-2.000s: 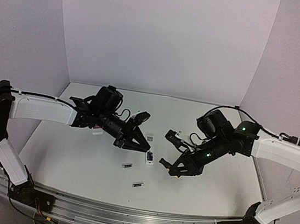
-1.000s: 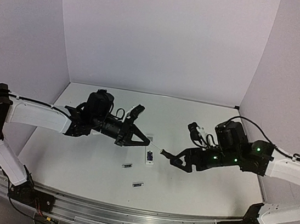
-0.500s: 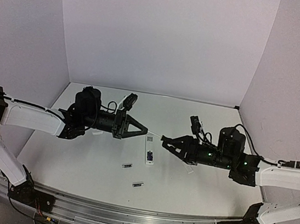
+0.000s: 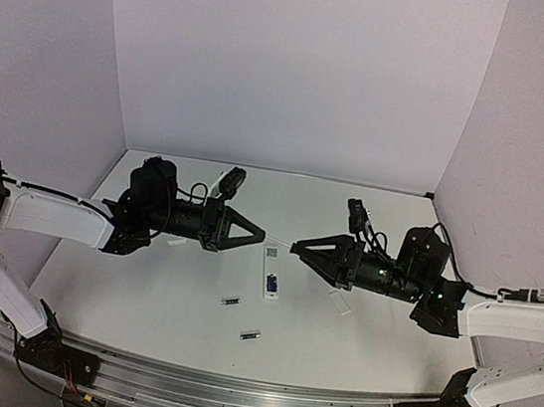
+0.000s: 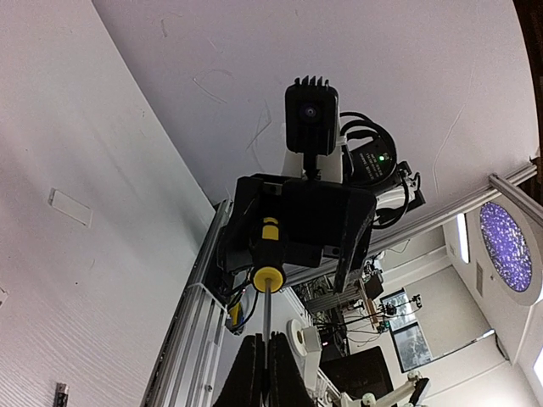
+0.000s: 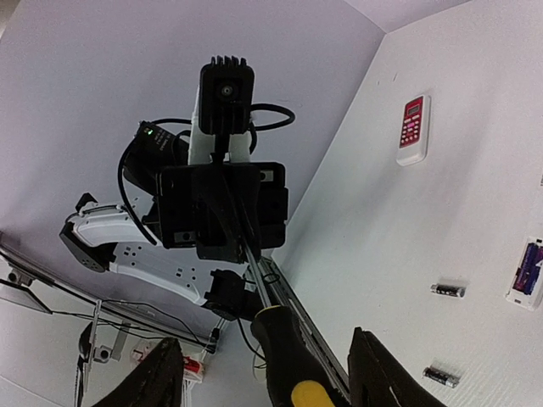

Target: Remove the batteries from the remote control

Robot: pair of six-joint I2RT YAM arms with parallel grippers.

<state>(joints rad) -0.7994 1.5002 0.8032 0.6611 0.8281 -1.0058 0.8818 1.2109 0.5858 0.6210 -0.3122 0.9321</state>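
Observation:
A white remote (image 4: 270, 285) lies face down on the table with its compartment open and a blue-purple thing showing inside; it also shows in the right wrist view (image 6: 526, 271). Two batteries (image 4: 230, 301) (image 4: 249, 336) lie loose in front of it, also seen in the right wrist view (image 6: 447, 290) (image 6: 442, 376). My left gripper (image 4: 256, 233) (image 5: 265, 339) is shut on the shaft tip of a black-and-yellow screwdriver (image 4: 277, 241) (image 5: 270, 246). My right gripper (image 4: 298, 248) (image 6: 267, 339) is open, its fingers wide on either side of the handle (image 6: 284, 348).
A flat white cover piece (image 4: 339, 303) (image 5: 68, 208) lies under my right arm. A small patterned label (image 4: 271, 252) sits on the far end of the remote. A second white remote with a red face (image 6: 413, 130) lies near my left arm. Side and back walls enclose the table.
Both grippers rose from beside the remote and now face each other above it. My left gripper, open before, has shut on the screwdriver shaft that my right gripper carried up.

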